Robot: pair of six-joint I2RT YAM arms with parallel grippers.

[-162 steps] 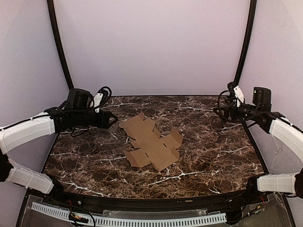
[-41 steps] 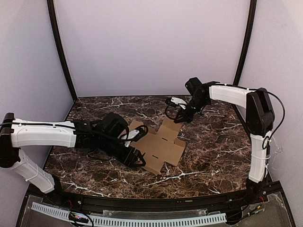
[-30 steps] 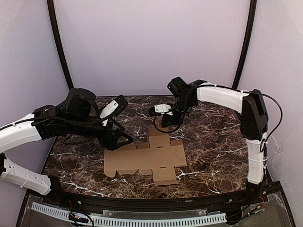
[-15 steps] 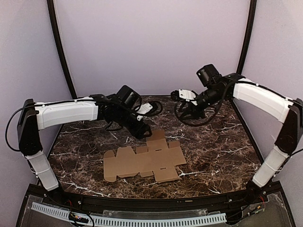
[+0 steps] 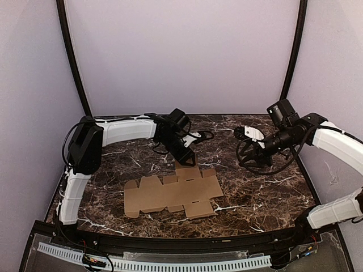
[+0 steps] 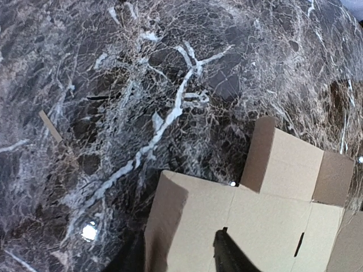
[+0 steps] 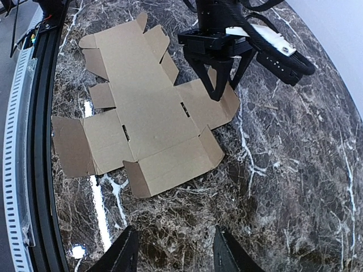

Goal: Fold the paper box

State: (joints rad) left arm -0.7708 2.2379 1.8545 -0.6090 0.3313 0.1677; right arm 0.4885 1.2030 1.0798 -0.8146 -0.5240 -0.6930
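Mid-desk [image 5: 266, 187], near front edge, paper box [image 5: 173, 192] lies flat, unfolded. Left claw [image 7: 221, 89] open, tips over far flap; contact unclear. Right claw [image 7: 174, 252] open, empty, off to rt, fingertips partly cut off.

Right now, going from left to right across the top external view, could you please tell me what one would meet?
Left arm's black joint → flat brown cardboard sheet → right hand.

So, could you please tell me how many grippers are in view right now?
2. The left gripper hangs open over the far flap of the flat paper box; the right gripper is open above the table, right of the box.
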